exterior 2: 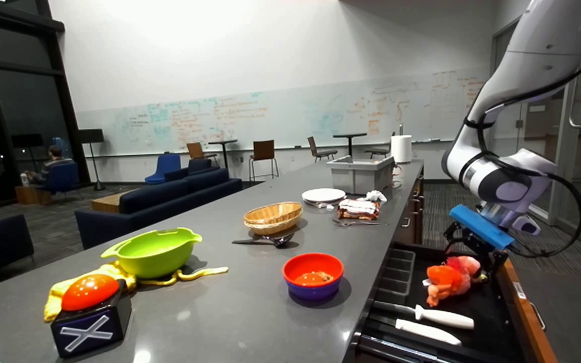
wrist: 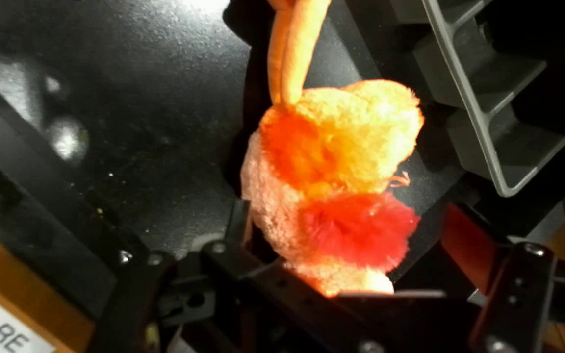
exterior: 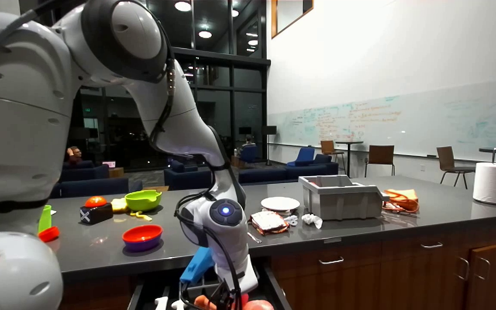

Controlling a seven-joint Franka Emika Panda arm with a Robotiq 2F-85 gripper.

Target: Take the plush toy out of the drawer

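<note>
While the pincer (wrist: 349, 218) gapes, plush toy (wrist: 331, 157) beneath, inside drawer (exterior 2: 527, 315)

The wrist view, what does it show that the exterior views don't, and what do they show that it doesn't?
Only the wrist view lets you read the letters WARE on a white label; you can't read them in the exterior views. Only the exterior views show the green bowl, white plate and grey bin on the countertop. Both kinds show the plush toy, the drawer and the pincer.
</note>
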